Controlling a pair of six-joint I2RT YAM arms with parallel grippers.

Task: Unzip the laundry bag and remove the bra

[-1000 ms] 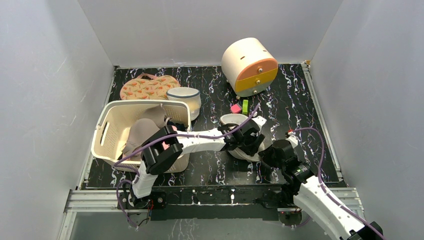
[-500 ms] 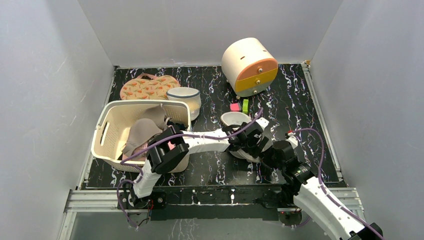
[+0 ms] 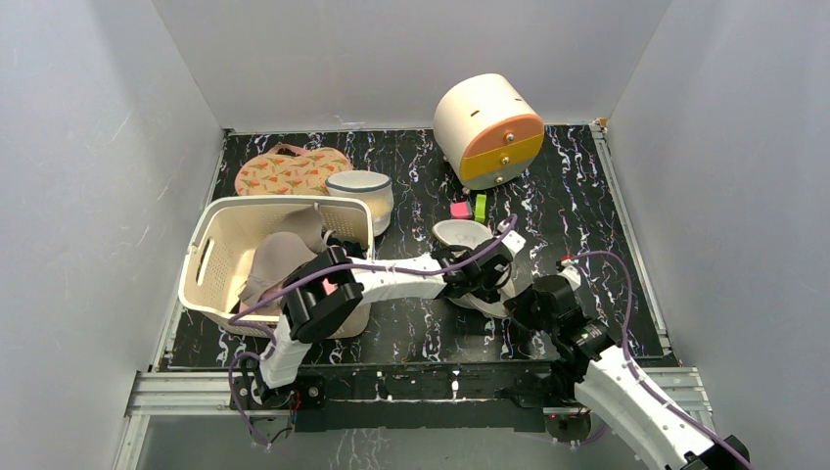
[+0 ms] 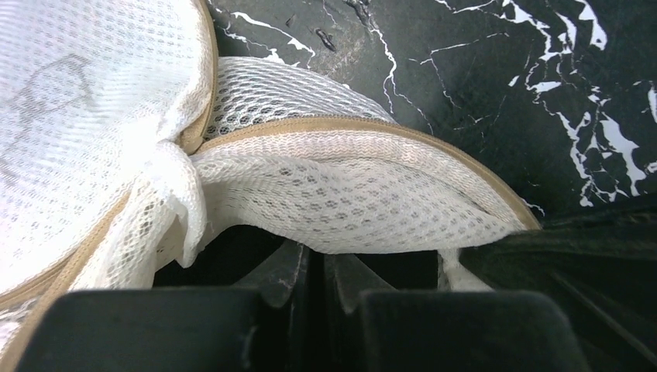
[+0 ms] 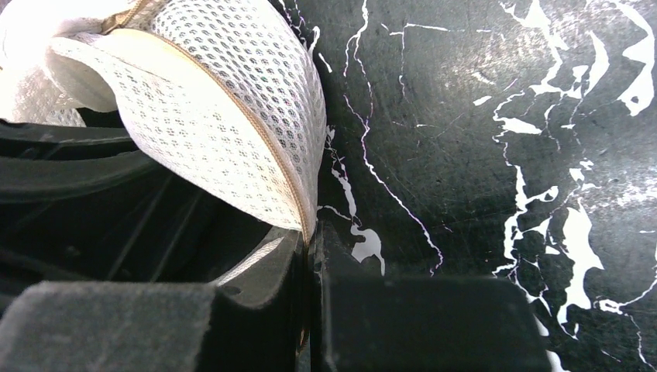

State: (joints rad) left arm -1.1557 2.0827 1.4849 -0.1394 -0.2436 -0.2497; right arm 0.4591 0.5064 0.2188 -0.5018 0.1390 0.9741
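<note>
Mid-table (image 3: 587, 206), left gripper (image 4: 316, 267) and right gripper (image 5: 310, 244) pinch the laundry bag (image 4: 341, 194) rim.

Marbled table (image 3: 577, 206), laundry bag (image 3: 455, 233), basket (image 3: 210, 230), tub (image 3: 360, 191)

Desk (image 3: 587, 196): black top, white marble veining. Plain pale grey walls (image 3: 98, 147) close it in on left, far and right sides. Aluminium rail (image 3: 186, 387) along near edge. Light even, soft.
</note>
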